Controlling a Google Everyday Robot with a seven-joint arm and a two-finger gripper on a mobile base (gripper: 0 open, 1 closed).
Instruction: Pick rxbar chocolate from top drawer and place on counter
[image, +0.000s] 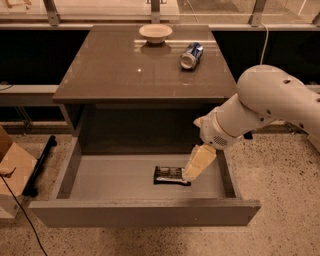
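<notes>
Bowl (155, 32), soda can (191, 54), cardboard box (14, 164)

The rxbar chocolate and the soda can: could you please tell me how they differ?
The rxbar chocolate is flat and black, the soda can round, blue and silver. The bar lies in the top drawer, the can on the counter. Both lie down. The gripper is at the bar's right end.
</notes>
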